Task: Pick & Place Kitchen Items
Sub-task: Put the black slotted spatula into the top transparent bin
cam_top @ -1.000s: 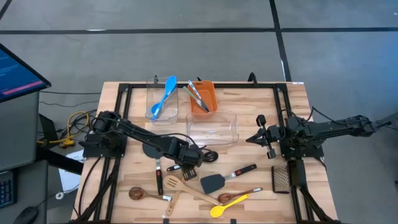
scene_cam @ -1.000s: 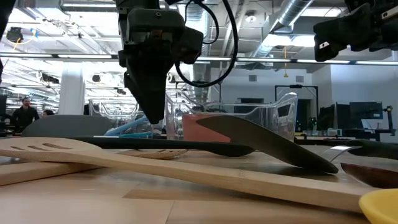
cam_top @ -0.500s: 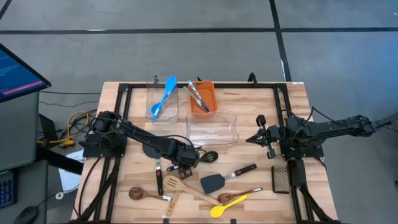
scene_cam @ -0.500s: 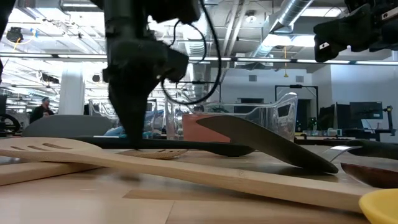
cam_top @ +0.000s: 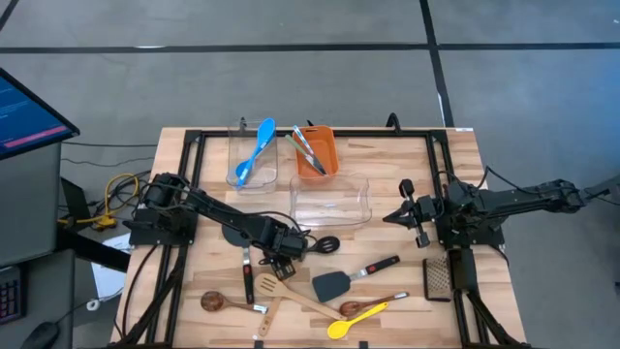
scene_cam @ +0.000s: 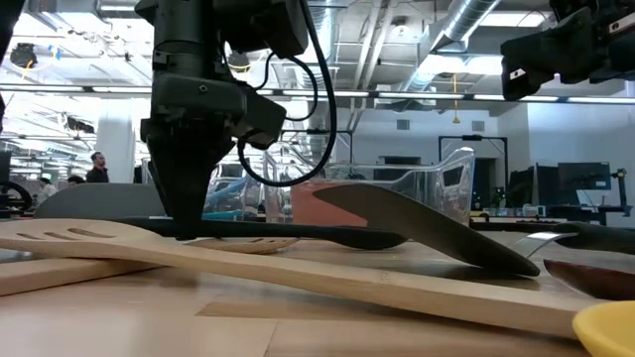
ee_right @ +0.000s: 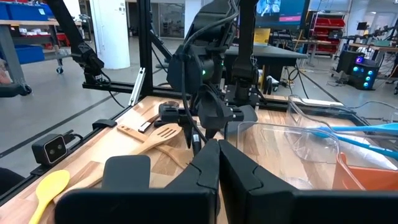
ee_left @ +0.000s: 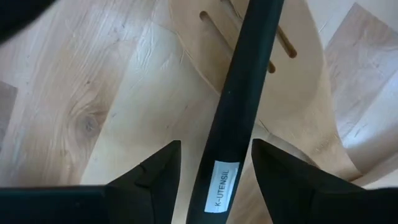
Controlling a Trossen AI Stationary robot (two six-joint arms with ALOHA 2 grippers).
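L tool (cam_top: 278, 260) is down near the desk's front-centre, fingers (ee_left: 155, 177) spread wide to either side of a black utensil handle (ee_left: 239, 106), not clenched on it; the handle bears a small white label and runs over the slotted wooden spatula (cam_top: 274, 288); in the low view the tool tips sit right at that black handle (scene_cam: 248, 231), which lies atop the wooden spatula (scene_cam: 119, 243). Just beside the tool, towards the R, a black slotted spoon head (cam_top: 327, 243); towards the desk's (cam_top: 387, 170) front lie a black turner (cam_top: 331, 285) w/ red-trimmed handle, a red-and-black handled utensil (cam_top: 248, 281), a dark wooden spoon (cam_top: 215, 301), another wooden spoon (cam_top: 363, 307) and the yellow spoon (cam_top: 354, 321). Further back: a big clear tub (cam_top: 331, 200); a smaller clear tub (cam_top: 251, 160) holding blue spoons (cam_top: 256, 150); the orange bin (cam_top: 317, 152) w/ a few utensils leaning in it. A grater-like item (cam_top: 438, 276) lies near the R edge. R tool (cam_top: 391, 217) hangs well apart over the desk's R side, fingers (ee_right: 214, 165) pressed together, grasping nothing. People stand far off in the room behind, low view.
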